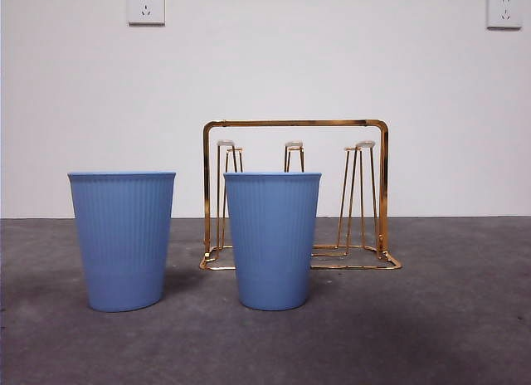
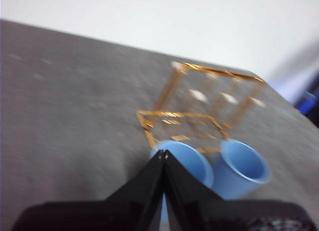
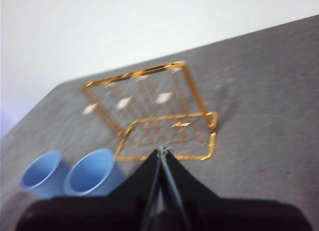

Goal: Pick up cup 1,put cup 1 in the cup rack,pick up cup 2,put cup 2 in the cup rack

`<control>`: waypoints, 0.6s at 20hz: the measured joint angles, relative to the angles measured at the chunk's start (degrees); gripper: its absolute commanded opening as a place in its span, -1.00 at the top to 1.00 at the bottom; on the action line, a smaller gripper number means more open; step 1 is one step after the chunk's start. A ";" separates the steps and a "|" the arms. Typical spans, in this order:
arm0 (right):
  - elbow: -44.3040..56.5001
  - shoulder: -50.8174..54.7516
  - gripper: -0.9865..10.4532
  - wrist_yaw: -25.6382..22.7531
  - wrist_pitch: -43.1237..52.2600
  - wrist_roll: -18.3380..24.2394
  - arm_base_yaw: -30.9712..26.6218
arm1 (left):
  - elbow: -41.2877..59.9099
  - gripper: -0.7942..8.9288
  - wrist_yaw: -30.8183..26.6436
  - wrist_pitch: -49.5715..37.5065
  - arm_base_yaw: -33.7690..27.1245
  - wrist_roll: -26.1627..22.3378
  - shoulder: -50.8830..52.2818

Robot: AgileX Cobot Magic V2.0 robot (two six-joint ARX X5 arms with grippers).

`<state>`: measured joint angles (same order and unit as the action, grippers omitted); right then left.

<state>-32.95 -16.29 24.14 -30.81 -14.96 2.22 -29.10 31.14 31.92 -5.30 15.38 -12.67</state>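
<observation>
On my front view I see a dark grey, slightly speckled tabletop [image 1: 448, 319] running back to a plain white wall [image 1: 332, 61] with two white sockets: a left socket [image 1: 146, 5] and a right socket [image 1: 504, 9]. Two ribbed blue plastic cups stand upright, mouths up: the left cup [image 1: 123, 240] and the middle cup [image 1: 272, 240], near each other but apart. Behind the middle cup stands the gold wire cup rack [image 1: 295, 194], upright, its long side running across my view, its white-tipped pegs pointing straight up under the arched frame. No pegs carry a cup. Neither arm shows here.

On my left wrist view, which is blurred, the left gripper [image 2: 163, 152] has its black jaws pressed together at the tips, holding nothing, and it hangs above the table. Its tips overlap the rim of the nearer cup [image 2: 187, 159]; I can't tell whether they touch. The other cup [image 2: 244, 167] stands just beside it, and the rack [image 2: 199, 111] is beyond both.

On my right wrist view, also blurred, the right gripper [image 3: 162, 150] is likewise closed tip to tip and empty, above the table, with the rack's base [image 3: 169, 136] just beyond its tips. Both cups [image 3: 92, 173] [image 3: 41, 173] stand off to one side of the rack.
</observation>
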 measured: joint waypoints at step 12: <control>-21.05 -16.41 0.85 9.03 -22.23 11.43 0.02 | -14.27 0.85 5.07 16.83 2.75 -8.22 -10.05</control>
<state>-54.00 -32.71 33.17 -53.04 -3.53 2.24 -43.38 36.21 48.75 -2.55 7.16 -22.72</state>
